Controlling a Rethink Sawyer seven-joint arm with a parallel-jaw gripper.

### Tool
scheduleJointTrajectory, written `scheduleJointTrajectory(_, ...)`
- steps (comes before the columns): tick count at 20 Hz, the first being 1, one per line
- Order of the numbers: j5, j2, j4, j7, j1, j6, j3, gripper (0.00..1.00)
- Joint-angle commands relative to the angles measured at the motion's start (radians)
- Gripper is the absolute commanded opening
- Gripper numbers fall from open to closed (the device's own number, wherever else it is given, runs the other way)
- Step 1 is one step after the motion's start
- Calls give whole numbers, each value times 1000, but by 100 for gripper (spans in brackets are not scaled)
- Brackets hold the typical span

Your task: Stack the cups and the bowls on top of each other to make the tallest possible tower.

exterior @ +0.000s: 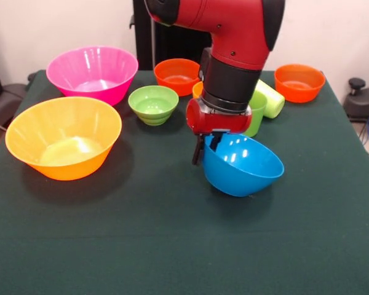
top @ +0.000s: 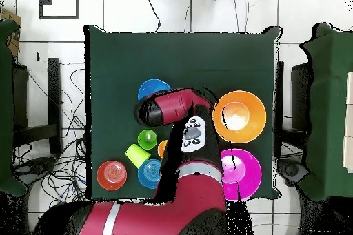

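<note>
Front view: a red and black arm [exterior: 234,55] reaches down over a dark green table [exterior: 172,246]. Its gripper [exterior: 206,147] is closed on the left rim of a medium blue bowl [exterior: 241,165], which tilts, its opening turned up and towards the arm. At the left sit a big yellow-orange bowl [exterior: 63,137] and, behind it, a big pink bowl [exterior: 92,74], both upright and apart. A small green bowl [exterior: 153,104] stands between them and the arm. Behind it is a small orange bowl [exterior: 178,76]; another orange bowl [exterior: 299,82] sits far right. A lime-yellow cup [exterior: 270,98] lies on its side beside a green cup [exterior: 255,114], partly hidden by the arm. Nothing is stacked.
</note>
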Motion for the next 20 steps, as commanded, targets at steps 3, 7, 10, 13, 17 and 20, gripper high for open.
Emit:
scheduleJointTrajectory(3, -98, 142, -4, 36, 28, -53, 14, 0)
scheduleJointTrajectory(7, -97, 142, -2, 36, 35, -56, 3, 0)
scheduleJointTrajectory(10, -101, 146, -4, 35, 38, -68, -6, 0)
scheduleJointTrajectory(13, -101, 148, -8, 30, 44, -72, -15, 100)
scheduleJointTrajectory(17, -97, 146, -3, 20, 38, -72, -7, 100)
scheduleJointTrajectory(20, -101, 149, -5, 22, 45, -81, -17, 100)
